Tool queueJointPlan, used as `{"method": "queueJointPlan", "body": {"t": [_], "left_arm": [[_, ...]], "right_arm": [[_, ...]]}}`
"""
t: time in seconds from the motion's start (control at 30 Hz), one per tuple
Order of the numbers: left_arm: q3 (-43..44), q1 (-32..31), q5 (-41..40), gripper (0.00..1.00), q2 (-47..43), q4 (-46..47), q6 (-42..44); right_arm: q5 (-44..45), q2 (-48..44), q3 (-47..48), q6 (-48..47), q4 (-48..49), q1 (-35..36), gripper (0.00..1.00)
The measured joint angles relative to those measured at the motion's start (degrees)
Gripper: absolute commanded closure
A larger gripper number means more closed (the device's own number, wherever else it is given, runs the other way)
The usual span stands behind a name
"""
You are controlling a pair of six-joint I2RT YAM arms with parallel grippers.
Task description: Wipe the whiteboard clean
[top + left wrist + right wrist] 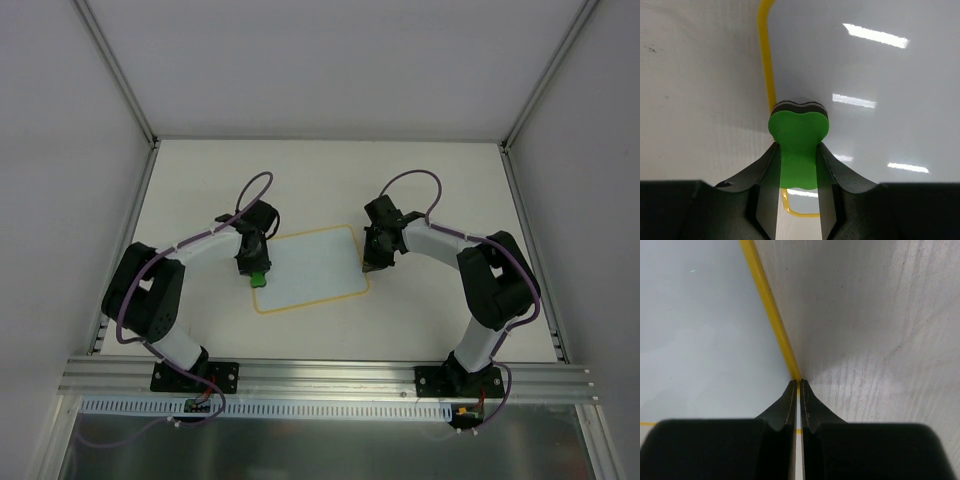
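The whiteboard (312, 268) lies flat in the middle of the table, white with a thin yellow border and no marks that I can see. My left gripper (256, 272) is shut on a small green eraser (258, 279), which rests on the board's left edge. In the left wrist view the eraser (799, 145) is pinched between the two dark fingers, its dark underside down beside the yellow border (766, 65). My right gripper (372, 266) is shut and empty, tips pressed on the board's right border (771, 310). The board's surface (700, 330) fills the left of that view.
The white table (330, 180) is bounded by grey walls on three sides and by an aluminium rail (330, 375) at the near edge, where both arm bases are bolted. Purple cables (255, 190) loop over each arm.
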Motion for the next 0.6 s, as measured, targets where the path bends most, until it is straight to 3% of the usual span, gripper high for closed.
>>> {"method": "queueJointPlan", "body": {"t": [0.13,0.2,0.23,0.3,0.33,0.37,0.47,0.6], "left_arm": [[1.2,0.35,-0.24,1.0,-0.46,-2.64,1.31],[2.54,0.7,-0.5,1.0,-0.81,-3.63,1.75],[3.54,1.16,-0.61,1.0,-1.03,-4.09,2.03],[5.95,3.08,-0.68,1.0,-1.18,-4.24,2.73],[7.17,4.55,-0.85,1.0,-1.18,-4.17,3.02],[8.15,5.95,-1.11,1.0,-1.16,-4.17,3.17],[12.02,11.85,-1.51,1.0,0.2,-4.09,4.07],[17.94,19.21,-1.53,1.0,6.34,-4.15,4.72]], "right_arm": [[0.11,-0.17,-0.09,0.04,0.04,0.02,0.81],[0.83,-0.44,-0.33,-0.2,0.0,0.07,0.63],[1.14,-0.76,-0.52,-0.42,-0.02,0.07,0.47],[2.01,-1.99,-0.87,-0.98,-0.15,0.11,0.33],[2.84,-2.82,-1.18,-1.46,-0.59,0.11,0.18],[3.17,-3.89,-1.53,-1.75,-1.2,0.04,0.13],[4.17,-8.22,-2.19,-3.5,-2.91,-0.07,0.01],[5.55,-17.57,-2.43,-5.86,-4.0,-0.04,0.01]]}}
